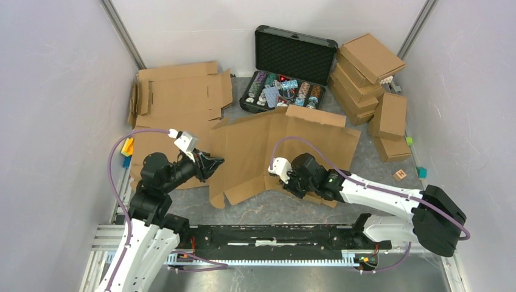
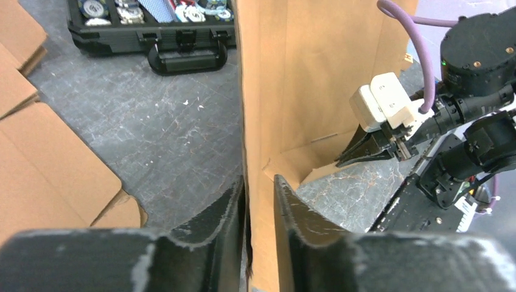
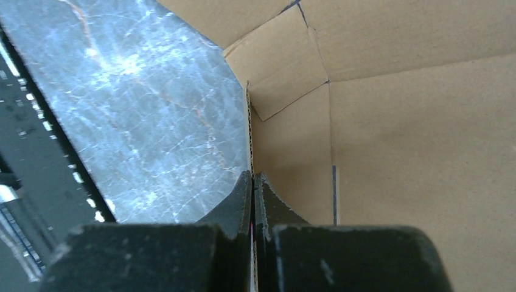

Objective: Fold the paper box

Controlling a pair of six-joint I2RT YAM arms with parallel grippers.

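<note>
The paper box (image 1: 286, 146) is a large brown die-cut cardboard sheet in the middle of the table, partly raised and bent along its creases. My left gripper (image 1: 214, 164) is at its left edge. In the left wrist view the gripper (image 2: 258, 182) has its fingers slightly open around an upright panel of the paper box (image 2: 304, 91). My right gripper (image 1: 281, 175) holds the near edge. In the right wrist view it (image 3: 252, 176) is pinched shut on the corrugated edge of a flap of the paper box (image 3: 395, 121). The right gripper also shows in the left wrist view (image 2: 356, 155).
An open black case (image 1: 292, 67) with colourful chips stands at the back. Folded brown boxes (image 1: 368, 73) are stacked at the back right. Flat cardboard sheets (image 1: 176, 91) lie at the back left. Small coloured blocks (image 1: 400, 174) lie at the right. A black rail (image 1: 274, 237) runs along the near edge.
</note>
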